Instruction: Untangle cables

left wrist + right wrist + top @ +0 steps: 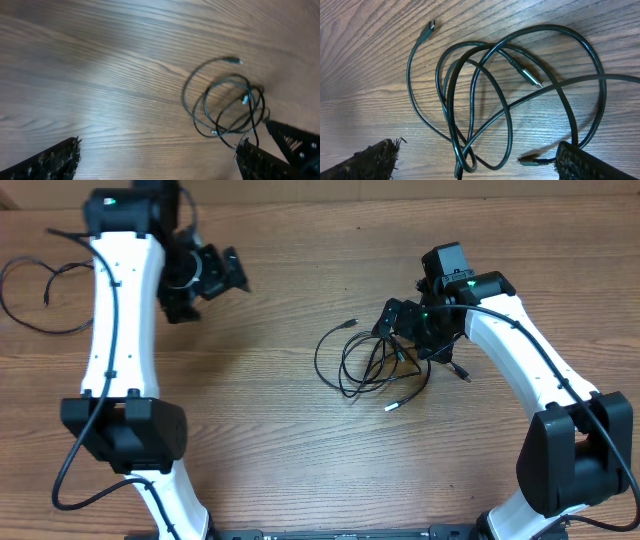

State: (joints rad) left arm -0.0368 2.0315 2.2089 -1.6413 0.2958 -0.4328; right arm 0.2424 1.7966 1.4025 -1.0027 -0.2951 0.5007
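The cables (365, 362) lie as a bunch of overlapping thin black loops on the wooden table, right of centre. One plug end (350, 324) points up-right and a silvery tip (392, 407) lies at the bunch's lower edge. My right gripper (412, 335) is open, just above the right side of the bunch. In the right wrist view the crossed loops (485, 105) lie between its open fingers (480, 160). My left gripper (222, 275) is open and empty, well to the left. In the left wrist view its fingers (157, 157) stand wide apart, with the bunch (230, 105) ahead.
A separate thin black cord loop (30, 295) lies at the table's far left edge, beside the left arm. The right arm's body (520, 350) stands to the right of the bunch. Bare wood lies between the two grippers.
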